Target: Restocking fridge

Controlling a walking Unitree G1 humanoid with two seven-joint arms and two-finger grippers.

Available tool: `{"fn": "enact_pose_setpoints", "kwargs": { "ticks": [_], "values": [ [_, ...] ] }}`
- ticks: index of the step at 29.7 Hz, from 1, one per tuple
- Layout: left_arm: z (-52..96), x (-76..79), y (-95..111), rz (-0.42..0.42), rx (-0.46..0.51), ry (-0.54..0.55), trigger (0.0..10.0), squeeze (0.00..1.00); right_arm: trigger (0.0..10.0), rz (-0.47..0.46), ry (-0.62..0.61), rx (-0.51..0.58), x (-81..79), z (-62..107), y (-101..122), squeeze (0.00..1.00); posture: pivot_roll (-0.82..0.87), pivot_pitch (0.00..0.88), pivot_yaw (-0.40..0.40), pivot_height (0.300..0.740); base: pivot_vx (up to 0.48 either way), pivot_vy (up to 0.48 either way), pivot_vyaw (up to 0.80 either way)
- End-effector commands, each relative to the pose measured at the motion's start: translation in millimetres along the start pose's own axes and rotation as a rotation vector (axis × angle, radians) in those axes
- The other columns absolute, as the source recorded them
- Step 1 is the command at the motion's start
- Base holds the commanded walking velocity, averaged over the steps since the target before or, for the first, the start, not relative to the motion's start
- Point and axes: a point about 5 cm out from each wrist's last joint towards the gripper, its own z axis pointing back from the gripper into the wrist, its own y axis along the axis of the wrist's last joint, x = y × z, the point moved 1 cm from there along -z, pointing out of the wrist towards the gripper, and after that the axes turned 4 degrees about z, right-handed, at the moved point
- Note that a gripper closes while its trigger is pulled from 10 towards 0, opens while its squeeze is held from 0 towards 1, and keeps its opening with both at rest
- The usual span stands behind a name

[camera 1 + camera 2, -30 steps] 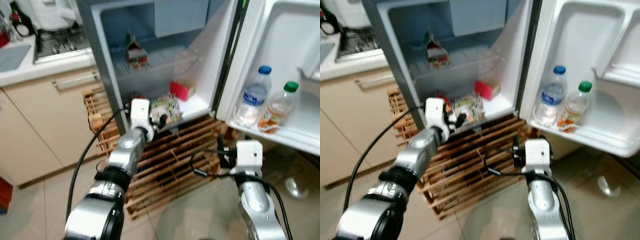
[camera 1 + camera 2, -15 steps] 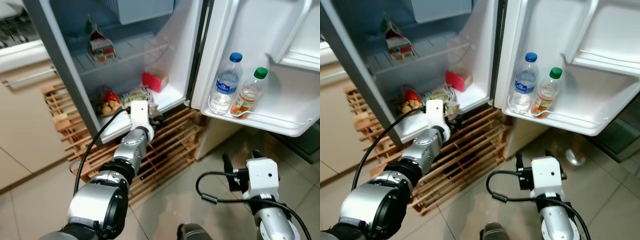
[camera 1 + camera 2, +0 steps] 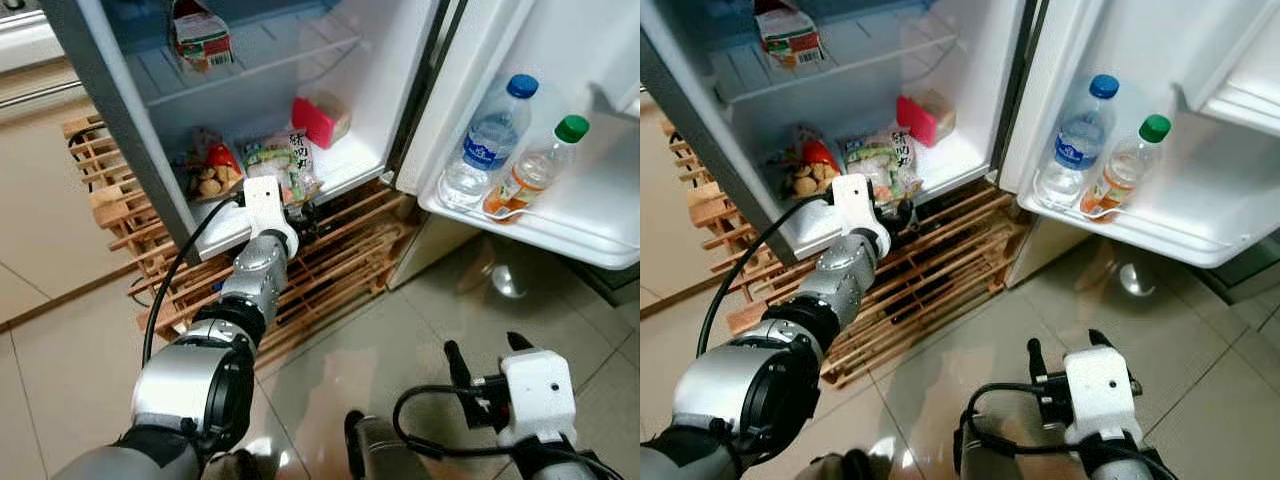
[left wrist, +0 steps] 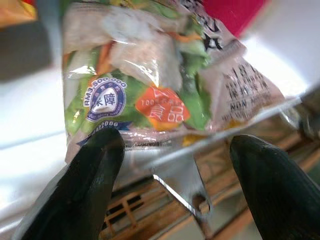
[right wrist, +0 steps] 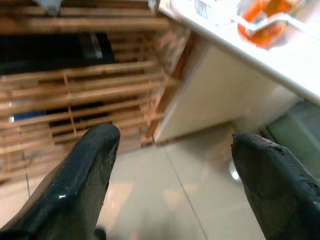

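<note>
The fridge stands open. A clear bag of mixed vegetables [image 3: 277,163] lies on its white bottom shelf [image 3: 345,175], between a bag of brown snacks [image 3: 208,177] and a red box [image 3: 318,120]. My left gripper [image 3: 303,214] is open at the shelf's front edge. In the left wrist view the vegetable bag [image 4: 150,85] sits just beyond the black fingertips [image 4: 95,165], with nothing between them. My right gripper [image 3: 483,348] is open and empty, low over the floor tiles.
A carton [image 3: 200,35] stands on the upper shelf. The open door's bin [image 3: 560,235] holds a water bottle [image 3: 488,140] and an orange drink bottle [image 3: 535,175]. A wooden slatted pallet [image 3: 330,270] lies under the fridge. Beige cabinets are at the left.
The head view has swung and tilted down. My left gripper stays at the shelf edge by the vegetable bag. My right arm now sits lower, off the pallet and over the tiles.
</note>
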Motion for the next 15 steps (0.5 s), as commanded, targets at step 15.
{"fn": "enact_pose_setpoints", "kwargs": {
  "ticks": [15],
  "values": [
    [-7.2,-31.4,58.7,-0.052,0.171,0.211,10.0,0.0,10.0,0.036,0.01,-0.035,2.3,10.8,0.6,0.0,-0.49,0.317,-0.039,0.74,0.0,0.0,0.0]
  ]
}}
